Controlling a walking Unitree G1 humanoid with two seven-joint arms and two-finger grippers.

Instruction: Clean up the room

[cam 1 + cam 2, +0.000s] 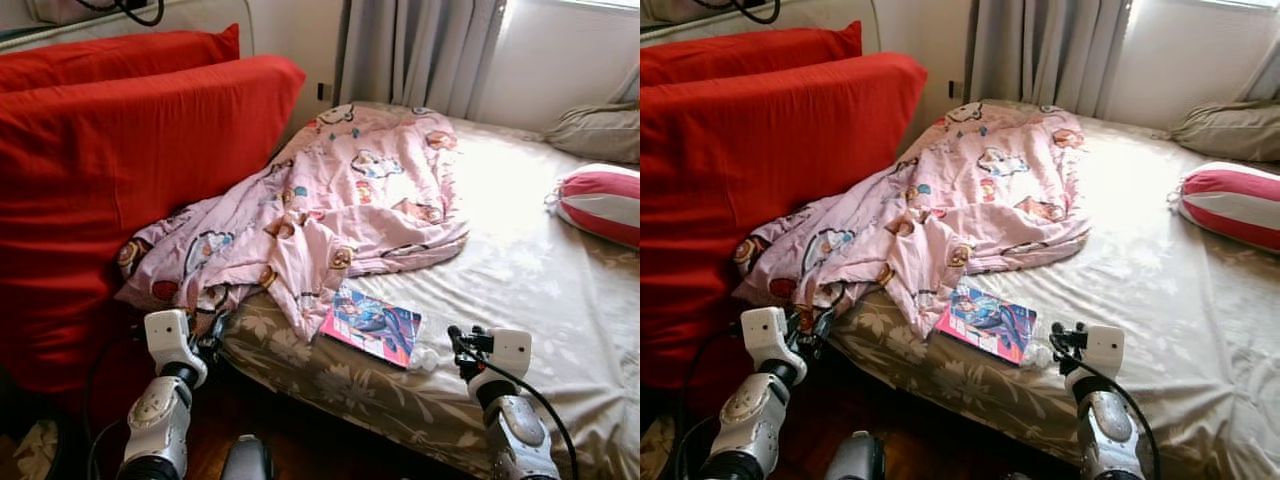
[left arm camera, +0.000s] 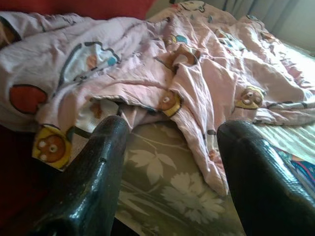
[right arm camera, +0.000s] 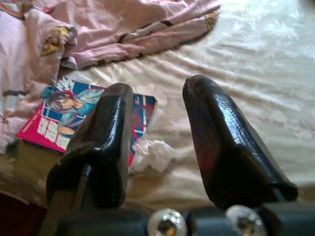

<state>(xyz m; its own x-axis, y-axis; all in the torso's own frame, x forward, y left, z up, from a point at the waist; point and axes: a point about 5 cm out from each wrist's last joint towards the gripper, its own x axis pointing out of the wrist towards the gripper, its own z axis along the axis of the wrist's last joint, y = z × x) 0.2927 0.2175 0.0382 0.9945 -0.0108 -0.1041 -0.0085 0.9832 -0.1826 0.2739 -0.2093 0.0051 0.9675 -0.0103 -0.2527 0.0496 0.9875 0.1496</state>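
A crumpled pink cartoon-print blanket point(image 1: 330, 205) lies across the left half of the bed and spills over its front edge. A colourful comic book point(image 1: 372, 325) lies flat near that edge, with a crumpled white tissue point(image 1: 425, 358) touching its right corner. My left gripper point(image 1: 212, 335) is low at the bed's front left corner, open, its fingers point(image 2: 98, 167) pointing at the blanket's hanging hem. My right gripper point(image 1: 458, 342) hovers open just right of the tissue point(image 3: 152, 153), nothing between its fingers point(image 3: 216, 132); the comic book point(image 3: 74, 115) lies beyond them.
Large red cushions point(image 1: 120, 150) stand against the bed's left side. A red-and-white striped pillow point(image 1: 605, 205) and a grey pillow point(image 1: 600, 130) lie at the far right. The floral bedsheet point(image 1: 520, 280) is bare in the middle. Grey curtains point(image 1: 420, 50) hang behind; dark wood floor below.
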